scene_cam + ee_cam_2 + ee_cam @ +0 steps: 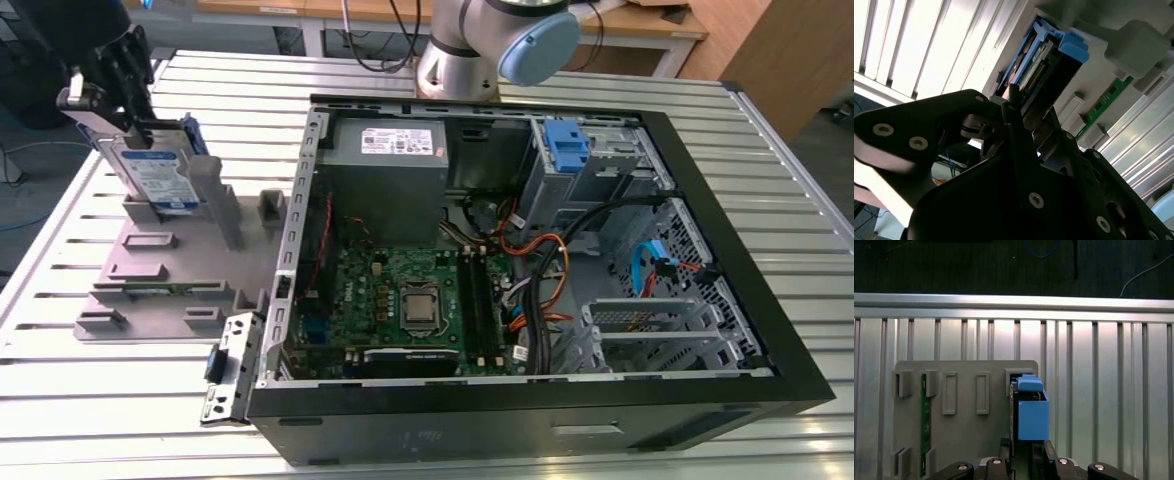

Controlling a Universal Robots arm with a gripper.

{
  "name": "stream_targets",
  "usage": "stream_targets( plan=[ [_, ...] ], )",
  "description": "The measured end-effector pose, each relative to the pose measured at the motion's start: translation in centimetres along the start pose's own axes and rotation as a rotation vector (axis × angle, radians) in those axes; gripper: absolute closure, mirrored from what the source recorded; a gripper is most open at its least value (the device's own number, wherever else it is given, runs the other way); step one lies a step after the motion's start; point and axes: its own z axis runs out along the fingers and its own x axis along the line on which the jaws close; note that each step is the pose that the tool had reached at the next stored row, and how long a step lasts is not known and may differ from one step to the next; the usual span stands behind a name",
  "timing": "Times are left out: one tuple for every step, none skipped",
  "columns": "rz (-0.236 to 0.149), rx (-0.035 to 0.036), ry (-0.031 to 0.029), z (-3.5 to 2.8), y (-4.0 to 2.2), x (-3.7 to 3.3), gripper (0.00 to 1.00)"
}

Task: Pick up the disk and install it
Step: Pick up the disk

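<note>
Both wrist views put the gripper (1025,456) right on the disk (1030,417), and from my seat it reads as clenched on it: the dark fingers (1021,140) press against the drive's two flat sides at one end, with no gap that I can make out. In the exterior view I see the black gripper at the exterior view's left, holding the drive by its upper end. The drive stands on edge and tilted, its blue-and-white label facing the camera and a blue rail running along its edge. Its lower end sits among the upright posts of the grey fixture plate (147,268), and I cannot tell whether it rests in the slot or hangs just clear of it. A green circuit strip (925,425) lies in another slot of the same plate. The plate lies flat on the slatted metal table (801,200), just beside the open computer case (534,425), which is on the exterior view's right. Inside the case I can see a grey power-supply box (394,150), the green motherboard (400,290) and a bare blue bracket (567,148) in the drive bay, well apart from the held drive.
</note>
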Motion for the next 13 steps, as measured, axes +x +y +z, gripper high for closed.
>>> stream_targets(
  plan=[
    [0.0, 0.0002, -0.0001, -0.26, 0.0, -0.01, 0.65],
    [0.0, 0.0005, -0.0003, -0.58, 0.01, -0.02, 0.65],
    [0.0, 0.0004, -0.0002, -0.91, 0.01, -0.04, 0.65],
    [0.0, 0.0005, -0.0003, -1.22, 0.02, -0.05, 0.65],
    [0.0, 0.0004, -0.0002, -1.46, 0.02, -0.06, 0.65],
    [0.0, 0.0005, -0.0002, -1.53, 0.02, -0.06, 0.65],
    [0.0, 0.0006, -0.0004, -1.53, 0.02, -0.06, 0.65],
    [0.0, 0.0008, -0.0004, -1.53, 0.02, -0.06, 0.65],
    [0.0, 0.0007, -0.0004, -1.53, 0.02, -0.06, 0.65],
    [0.0, 0.0005, -0.0003, -1.6, 0.02, -0.06, 0.65],
    [0.0, 0.0005, -0.0003, -1.65, 0.02, -0.07, 0.65],
    [0.0, 0.0006, -0.0003, -1.65, 0.02, -0.07, 0.65],
    [0.0, 0.0006, -0.0003, -1.66, 0.02, -0.07, 0.65]
  ],
)
